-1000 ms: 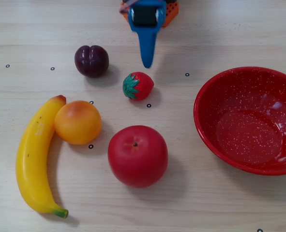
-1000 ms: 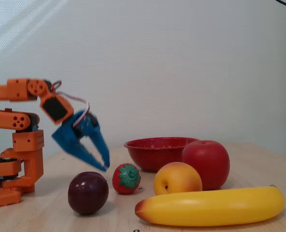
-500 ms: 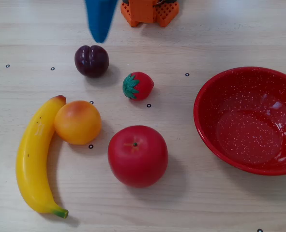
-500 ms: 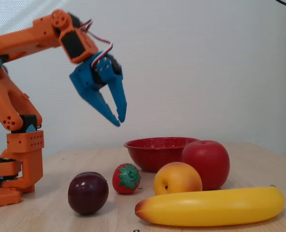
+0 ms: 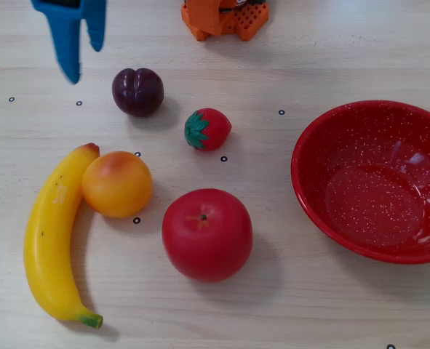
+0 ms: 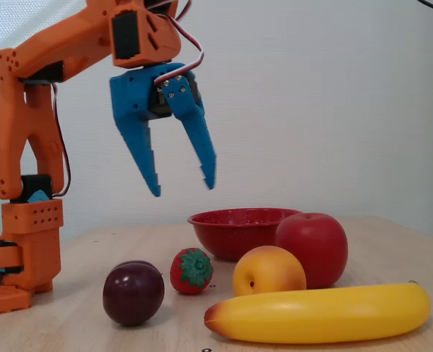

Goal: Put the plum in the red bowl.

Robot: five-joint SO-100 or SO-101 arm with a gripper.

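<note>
The plum [image 5: 137, 91] [image 6: 133, 292], small, dark purple and creased, rests on the wooden table in both fixed views. My blue gripper [image 5: 84, 64] [image 6: 183, 188] hangs open high above the table with nothing between its fingers. Seen from above, it lies up and to the left of the plum. Seen from the side, its tips hover well above the plum and the strawberry. The red bowl [image 5: 309, 145] [image 6: 234, 229], speckled white, stands empty at the right from above and behind the fruit from the side.
A strawberry [image 5: 207, 129] [image 6: 191, 270] lies right of the plum. A red apple [image 5: 206, 234] [image 6: 311, 249], an orange fruit [image 5: 116, 183] [image 6: 269, 271] and a banana [image 5: 51, 240] [image 6: 319, 314] sit nearer the front. The orange arm base [image 5: 225, 16] [image 6: 18, 264] stands at the table's back.
The arm has lifted and swung left in the top-down view, from near the strawberry to beyond the plum. The jaws have spread wider apart. No fruit has moved.
</note>
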